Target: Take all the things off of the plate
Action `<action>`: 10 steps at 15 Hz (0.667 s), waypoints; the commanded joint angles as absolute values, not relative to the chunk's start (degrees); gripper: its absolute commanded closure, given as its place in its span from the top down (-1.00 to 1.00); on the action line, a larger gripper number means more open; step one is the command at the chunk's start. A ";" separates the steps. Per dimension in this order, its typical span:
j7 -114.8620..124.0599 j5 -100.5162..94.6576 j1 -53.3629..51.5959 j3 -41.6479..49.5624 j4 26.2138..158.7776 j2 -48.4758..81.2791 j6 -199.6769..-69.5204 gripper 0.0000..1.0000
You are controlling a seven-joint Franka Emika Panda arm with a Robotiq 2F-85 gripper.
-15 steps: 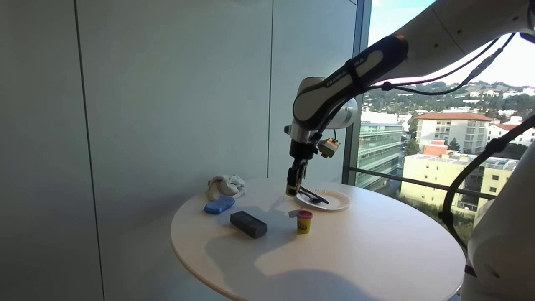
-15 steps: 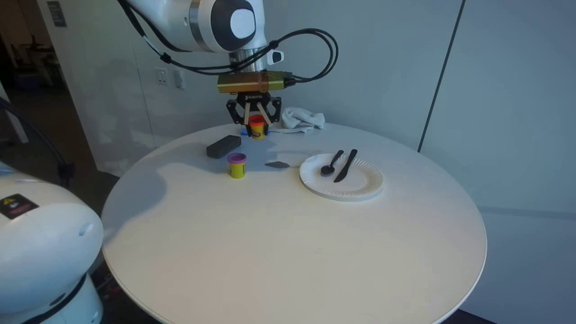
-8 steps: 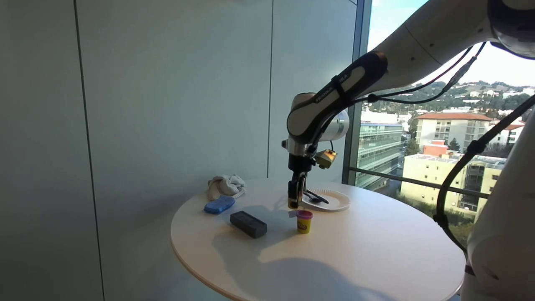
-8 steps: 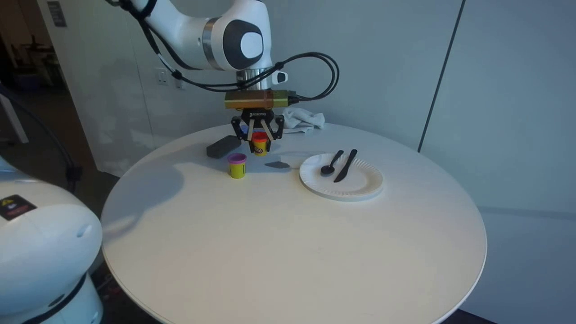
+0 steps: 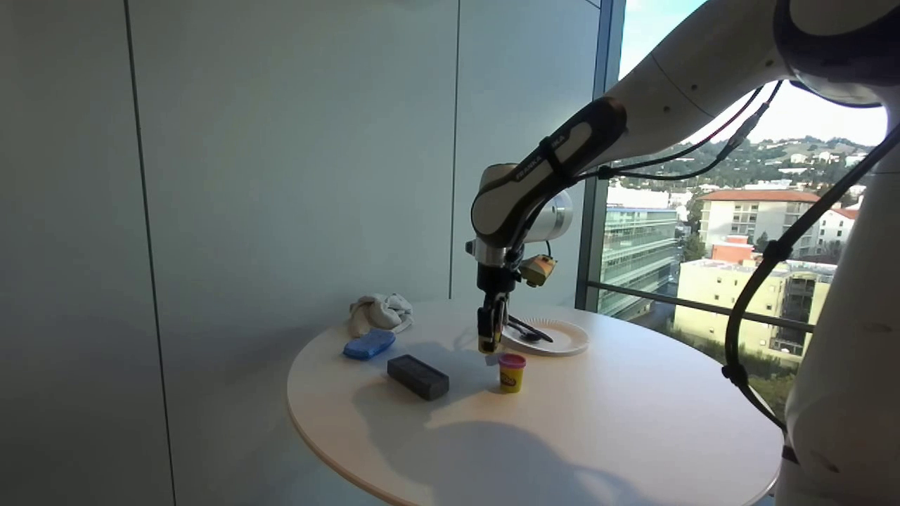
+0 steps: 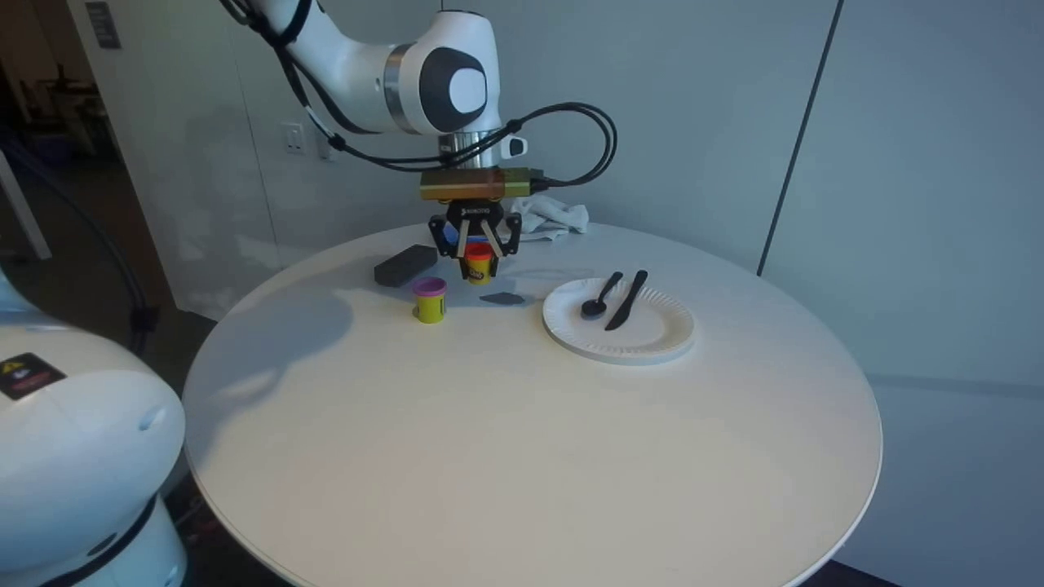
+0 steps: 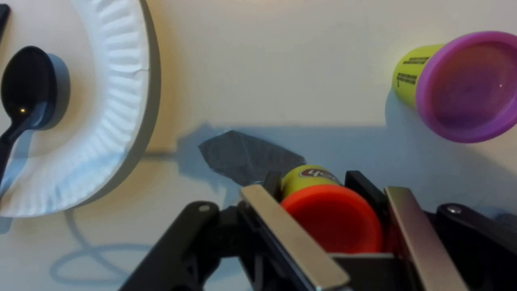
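One glossy black spoon (image 6: 594, 308) and one slim black knife (image 6: 626, 302) are lying on the round, flute-rimmed white plate (image 6: 662, 333); apart from it, your hand (image 6: 479, 269) is gripping a cylindrical yellow tub (image 6: 479, 271), its smooth red lid (image 7: 332, 220) facing up.

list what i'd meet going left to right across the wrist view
Black spoon on the white plate → dark gray flat scrap → red-lidded tub → purple-lidded tub
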State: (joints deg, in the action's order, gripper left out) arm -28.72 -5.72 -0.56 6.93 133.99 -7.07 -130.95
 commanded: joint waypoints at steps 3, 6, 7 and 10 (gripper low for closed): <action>-29.25 -7.86 0.48 5.70 129.92 -3.08 -130.02 -0.58; -29.06 -8.23 0.60 5.43 129.28 -2.50 -129.76 0.52; -28.93 -8.48 0.61 5.33 129.39 -2.75 -130.00 0.69; -27.75 -11.33 0.55 4.84 130.20 -5.38 -130.21 1.00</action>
